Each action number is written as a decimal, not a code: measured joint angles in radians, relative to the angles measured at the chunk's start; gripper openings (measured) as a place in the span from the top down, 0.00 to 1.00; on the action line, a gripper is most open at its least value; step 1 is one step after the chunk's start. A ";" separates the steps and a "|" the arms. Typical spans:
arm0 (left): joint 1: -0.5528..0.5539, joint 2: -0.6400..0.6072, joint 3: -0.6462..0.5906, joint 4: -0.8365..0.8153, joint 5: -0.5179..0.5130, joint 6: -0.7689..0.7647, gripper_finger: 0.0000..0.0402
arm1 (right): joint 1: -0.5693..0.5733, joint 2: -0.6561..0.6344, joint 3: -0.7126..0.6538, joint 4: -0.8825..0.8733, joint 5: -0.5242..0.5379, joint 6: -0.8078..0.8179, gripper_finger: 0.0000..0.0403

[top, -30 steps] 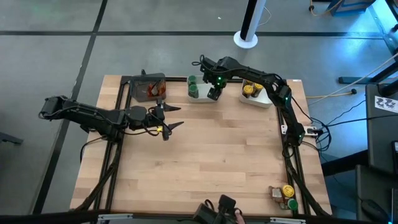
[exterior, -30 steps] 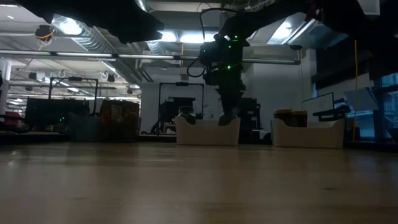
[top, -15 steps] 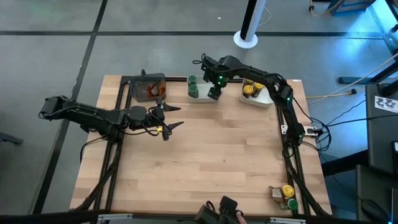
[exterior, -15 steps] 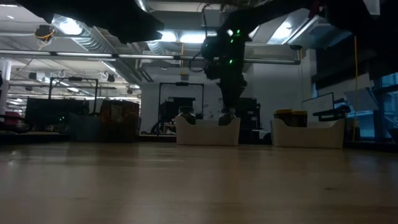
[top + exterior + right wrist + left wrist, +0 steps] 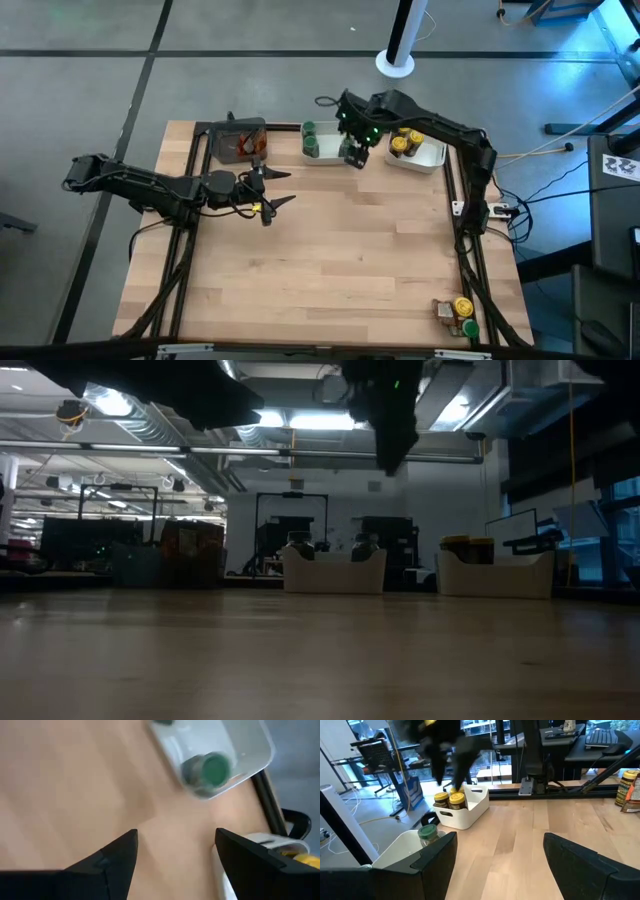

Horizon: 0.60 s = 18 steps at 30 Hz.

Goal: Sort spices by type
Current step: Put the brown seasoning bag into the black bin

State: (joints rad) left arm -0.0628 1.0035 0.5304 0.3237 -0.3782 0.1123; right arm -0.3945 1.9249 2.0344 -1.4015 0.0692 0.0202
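Over at the far edge of the wooden tabletop (image 5: 340,250), the right tool (image 5: 355,155) hangs above the middle white tray (image 5: 325,157), fingers spread wide and nothing between them. In the low view it sits high up near the ceiling lights (image 5: 390,445), well clear of that tray (image 5: 333,572). Its own wrist camera looks down past both dark fingers (image 5: 115,855) at a green-lidded spice jar (image 5: 210,770) standing inside the tray's corner (image 5: 250,750), bare wood below.

From above, green-lidded jars (image 5: 309,140) stand at the left end of that middle tray. Just to the right, a second white tray (image 5: 428,158) holds yellow-lidded jars (image 5: 400,143). To the left, the dark tray (image 5: 222,146) carries reddish-brown jars (image 5: 250,147).

The left tool (image 5: 268,192) hovers over the tabletop in front of the dark tray, also parted and empty; its wrist view shows the green-lidded jar (image 5: 427,832) and two yellow-lidded jars (image 5: 450,800) in their trays beyond its fingers (image 5: 435,857).

Down at the near right corner, three more jars wait together: one yellow-lidded (image 5: 463,306), one green-lidded (image 5: 470,326), one brownish (image 5: 443,311).
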 joint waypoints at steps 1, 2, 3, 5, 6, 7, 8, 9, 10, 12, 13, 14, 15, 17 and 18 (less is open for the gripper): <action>0.000 0.000 0.000 0.000 0.000 0.000 0.30 | 0.023 -0.014 0.000 -0.019 0.000 0.009 0.35; 0.000 0.000 0.000 -0.001 0.000 0.000 0.30 | 0.049 -0.026 0.000 -0.039 0.000 0.020 0.35; 0.000 0.000 0.000 -0.001 0.000 0.000 0.30 | 0.075 -0.037 0.000 -0.059 0.000 0.026 0.35; -0.001 0.000 0.000 -0.001 0.000 0.000 0.30 | 0.128 -0.053 0.000 -0.090 0.007 0.051 0.35; -0.001 0.000 0.000 -0.001 0.000 0.000 0.30 | 0.156 -0.060 0.000 -0.097 0.013 0.064 0.35; -0.001 0.000 0.000 -0.002 0.000 0.000 0.30 | 0.183 -0.069 0.000 -0.106 0.019 0.080 0.34; -0.001 0.000 0.000 -0.003 0.000 0.000 0.30 | 0.212 -0.079 0.000 -0.118 0.025 0.093 0.34; -0.001 0.000 0.000 -0.003 0.000 0.000 0.30 | 0.242 -0.089 0.000 -0.130 0.034 0.107 0.34; -0.001 0.000 0.000 -0.004 0.000 0.000 0.30 | 0.274 -0.097 0.000 -0.140 0.045 0.124 0.34; -0.001 0.000 0.000 -0.009 0.000 -0.003 0.30 | 0.336 -0.107 0.000 -0.160 0.070 0.164 0.34; -0.001 0.000 0.000 -0.009 0.000 -0.004 0.30 | 0.367 -0.110 0.000 -0.169 0.084 0.189 0.34; -0.001 0.000 0.000 -0.009 0.000 -0.006 0.30 | 0.398 -0.114 -0.001 -0.171 0.099 0.213 0.34; -0.001 0.000 0.000 -0.009 0.000 -0.006 0.30 | 0.429 -0.118 -0.001 -0.170 0.106 0.233 0.34; -0.001 0.000 0.000 -0.009 0.000 -0.007 0.30 | 0.492 -0.128 -0.001 -0.170 0.108 0.265 0.34; -0.001 0.000 0.000 -0.009 0.000 -0.008 0.30 | 0.525 -0.131 -0.001 -0.170 0.112 0.283 0.34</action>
State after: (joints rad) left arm -0.0639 1.0035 0.5304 0.3145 -0.3782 0.1047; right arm 0.1303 1.7943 2.0335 -1.5719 0.1810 0.3035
